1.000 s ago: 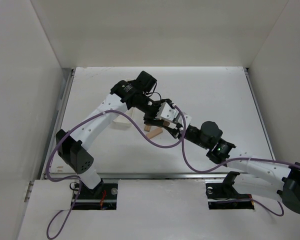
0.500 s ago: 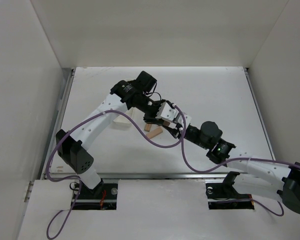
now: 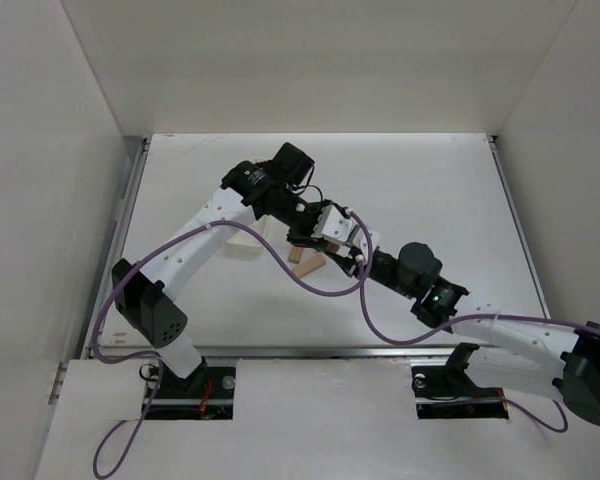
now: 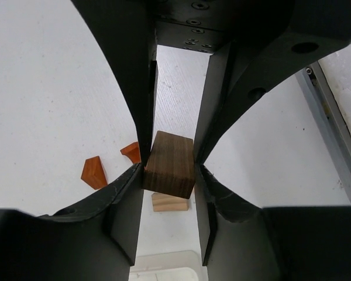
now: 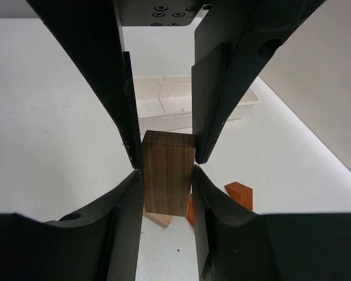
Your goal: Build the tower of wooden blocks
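A dark brown wood block [image 4: 169,164] hangs above the table, gripped from two sides. My left gripper [image 4: 169,167] is shut on it, fingertips pressing both side faces. My right gripper [image 5: 167,161] is shut on the same block [image 5: 167,172]. In the top view the two grippers, left [image 3: 318,232] and right [image 3: 352,248], meet nose to nose at mid-table and partly hide the block. Below lie a light tan block [image 4: 169,202] [image 3: 311,265] and two orange-red pieces [image 4: 93,171] [image 5: 240,195]. The wood block tower is out of view; only loose pieces show.
A white oblong tray [image 3: 242,242] lies just left of the grippers, also seen as the tray [image 5: 181,102] behind the block. A second tan block [image 3: 296,254] lies beside the first. White walls enclose the table on three sides.
My left gripper's jaws have narrowed onto the dark block. The right gripper's hold is unchanged. Both arms stay almost where they were.
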Robot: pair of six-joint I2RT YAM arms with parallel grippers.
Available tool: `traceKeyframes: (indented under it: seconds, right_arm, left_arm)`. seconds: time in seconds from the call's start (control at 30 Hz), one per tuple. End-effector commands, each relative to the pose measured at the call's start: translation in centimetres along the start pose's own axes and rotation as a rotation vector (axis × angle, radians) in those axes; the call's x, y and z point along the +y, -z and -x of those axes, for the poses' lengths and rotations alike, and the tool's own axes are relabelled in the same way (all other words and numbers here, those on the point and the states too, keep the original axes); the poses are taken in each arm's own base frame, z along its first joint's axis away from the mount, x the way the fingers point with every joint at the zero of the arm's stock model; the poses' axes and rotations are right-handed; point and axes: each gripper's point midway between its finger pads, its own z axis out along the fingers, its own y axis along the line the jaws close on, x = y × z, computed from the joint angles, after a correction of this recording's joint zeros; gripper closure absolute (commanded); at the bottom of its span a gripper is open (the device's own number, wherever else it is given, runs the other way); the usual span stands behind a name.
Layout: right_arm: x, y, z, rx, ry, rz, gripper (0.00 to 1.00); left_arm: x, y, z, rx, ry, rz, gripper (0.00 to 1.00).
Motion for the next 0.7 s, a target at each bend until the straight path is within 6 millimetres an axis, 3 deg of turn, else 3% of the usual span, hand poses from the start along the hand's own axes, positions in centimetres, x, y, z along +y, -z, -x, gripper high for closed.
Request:
traceKeyframes:
  seconds: [0.0, 0.07, 0.17, 0.33, 0.47, 0.5, 0.67]
  right_arm:
    - [0.0, -0.4, 2.3, -0.075, 0.007, 0.006, 1.0]
    - [-0.2, -0.4, 2.3, -0.072, 0.007, -0.002, 1.0]
    - [-0.2, -0.4, 2.3, -0.072, 0.007, -0.002, 1.0]
    - [-0.3, -0.4, 2.2, -0.069, 0.007, -0.011, 1.0]
    - [-0.4, -0.3, 1.9, -0.058, -0.018, -0.018, 0.75]
    - [-0.4, -0.3, 1.9, -0.058, -0.018, -0.018, 0.65]
    - [-0.4, -0.1, 1.8, -0.055, -0.029, -0.028, 0.49]
  left_arm:
    - [0.1, 1.6, 2.0, -0.046, -0.06, 0.038, 0.71]
    - [0.2, 1.6, 2.2, -0.057, -0.051, 0.04, 0.8]
    - [0.1, 1.9, 2.4, -0.06, -0.047, 0.046, 0.8]
    - [-0.2, 1.7, 2.2, -0.059, -0.026, 0.044, 0.99]
    - [-0.5, 1.8, 2.0, -0.051, -0.008, 0.047, 1.0]
    - [-0.4, 1.9, 1.9, -0.043, -0.007, 0.051, 1.0]
    - [-0.4, 1.8, 0.4, 0.006, 0.032, 0.06, 1.0]
